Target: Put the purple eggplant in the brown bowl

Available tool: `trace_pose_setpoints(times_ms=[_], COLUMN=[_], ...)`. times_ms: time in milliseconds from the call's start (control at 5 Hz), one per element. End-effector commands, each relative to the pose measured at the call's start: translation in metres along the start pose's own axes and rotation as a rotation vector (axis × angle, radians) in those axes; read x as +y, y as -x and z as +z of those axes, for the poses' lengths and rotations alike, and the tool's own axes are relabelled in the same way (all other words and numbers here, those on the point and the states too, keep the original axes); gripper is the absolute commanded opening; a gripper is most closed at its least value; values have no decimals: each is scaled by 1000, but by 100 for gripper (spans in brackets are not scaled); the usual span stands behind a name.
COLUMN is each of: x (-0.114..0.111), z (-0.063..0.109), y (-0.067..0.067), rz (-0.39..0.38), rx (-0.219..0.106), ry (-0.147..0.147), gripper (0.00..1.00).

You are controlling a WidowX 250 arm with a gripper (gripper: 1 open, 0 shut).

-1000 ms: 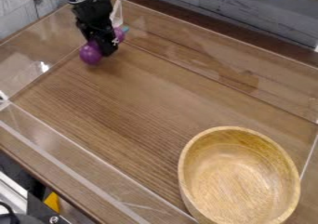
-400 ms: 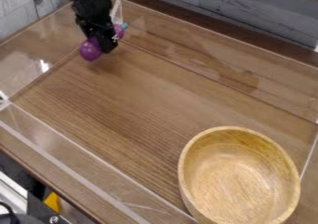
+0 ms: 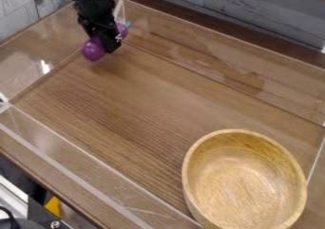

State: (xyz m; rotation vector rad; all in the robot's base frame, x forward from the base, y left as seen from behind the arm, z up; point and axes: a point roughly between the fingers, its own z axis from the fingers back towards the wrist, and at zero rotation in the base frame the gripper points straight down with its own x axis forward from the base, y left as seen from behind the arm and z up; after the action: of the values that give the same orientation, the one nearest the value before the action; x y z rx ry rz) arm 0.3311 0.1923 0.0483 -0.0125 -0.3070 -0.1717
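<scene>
The eggplant is seen near 11 o'clock on the table. It is pinched around its middle by the gripper, with the two sides of the grip pressed in on it. The fat purple end is pointed toward 7 or 8 o'clock, and the blue cap is pointed toward 1 or 2 o'clock. Whether the eggplant is held up off the wood or is just touching it cannot be told. The bowl is set well apart, near 5 o'clock, and its wide top is left open.

The step in hand is judged to be the lift and the start of the trip. The eggplant should be kept squeezed firmly, since its skin is shiny and round and could be slipped out of the grip. It should be raised straight up first, so that the thick rim is not bumped later. Then it should be carried slowly toward 5 o'clock, with no jerks, so that the long body is not swung or twisted. Only over the middle of the bowl should it be lowered and let go, so that it is not dropped on the rim.
</scene>
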Motion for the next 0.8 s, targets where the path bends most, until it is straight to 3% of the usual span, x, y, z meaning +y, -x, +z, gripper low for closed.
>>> trace_pose_setpoints(times_ms=[0,200,600], x=[13,9,-19], z=[30,34,63], y=[-13,-13,-13], rz=[-7,-7,-11], rx=[-72,-76,-83], ry=[-71,-70,-20], gripper=[0,0,0])
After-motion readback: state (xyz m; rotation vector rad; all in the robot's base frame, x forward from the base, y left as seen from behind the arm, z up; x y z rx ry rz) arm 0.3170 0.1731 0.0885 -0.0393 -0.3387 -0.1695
